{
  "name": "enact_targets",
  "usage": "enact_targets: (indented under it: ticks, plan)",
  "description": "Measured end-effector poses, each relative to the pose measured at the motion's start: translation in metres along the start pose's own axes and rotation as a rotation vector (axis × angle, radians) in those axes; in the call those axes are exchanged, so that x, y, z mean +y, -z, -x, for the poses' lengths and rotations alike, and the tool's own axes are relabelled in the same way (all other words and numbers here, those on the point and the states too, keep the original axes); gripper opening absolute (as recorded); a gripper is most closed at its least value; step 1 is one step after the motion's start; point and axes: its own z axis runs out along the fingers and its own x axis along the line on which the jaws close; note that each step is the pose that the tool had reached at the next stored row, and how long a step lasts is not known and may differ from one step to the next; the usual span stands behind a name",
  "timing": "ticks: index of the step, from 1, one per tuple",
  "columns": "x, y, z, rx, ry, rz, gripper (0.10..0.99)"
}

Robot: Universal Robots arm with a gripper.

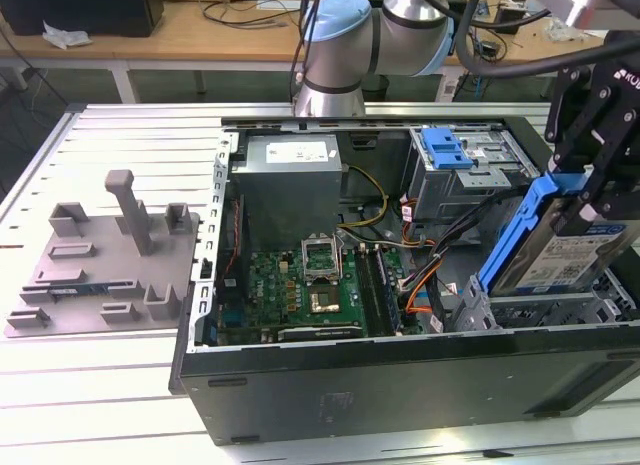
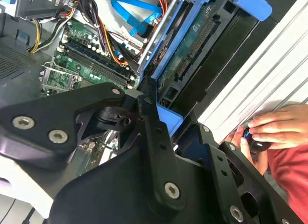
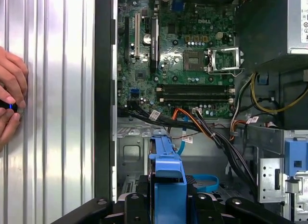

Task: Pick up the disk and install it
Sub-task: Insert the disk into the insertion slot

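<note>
The disk (image 1: 560, 257), a silver drive with a blue-and-white label in a blue plastic bracket (image 1: 515, 235), hangs tilted on edge over the bay at the exterior view's right end of the open computer case (image 1: 400, 385). My gripper (image 1: 583, 197) is opening at its upper edge. In the second wrist view the black fingers (image 2: 150, 119) are at the blue bracket (image 2: 169, 122), and the disk's green circuit side (image 2: 192, 46) faces the case wall. In the first wrist view the bracket (image 3: 168, 171) sticks out from the gripper (image 3: 168, 201) above the case floor.
A grey drive cage with a blue latch (image 1: 447, 150) sits at the back of the case, beside the power supply (image 1: 290, 180). Motherboard (image 1: 310, 285) and orange cables (image 1: 425, 285) lie near the bay. A grey fixture plate (image 1: 100, 255) rests outside. A person's hands (image 3: 9, 103) touch the table.
</note>
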Motion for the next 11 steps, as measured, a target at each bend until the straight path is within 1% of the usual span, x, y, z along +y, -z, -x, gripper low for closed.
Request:
enact_targets:
  ticks: [3,11]
  plan:
    - [0.0,-0.0029,-0.0003,-0.0001,0.0,0.0,0.365]
    - [-0.0003,-0.0162,-0.0027,-0.0001,0.0,0.0,0.365]
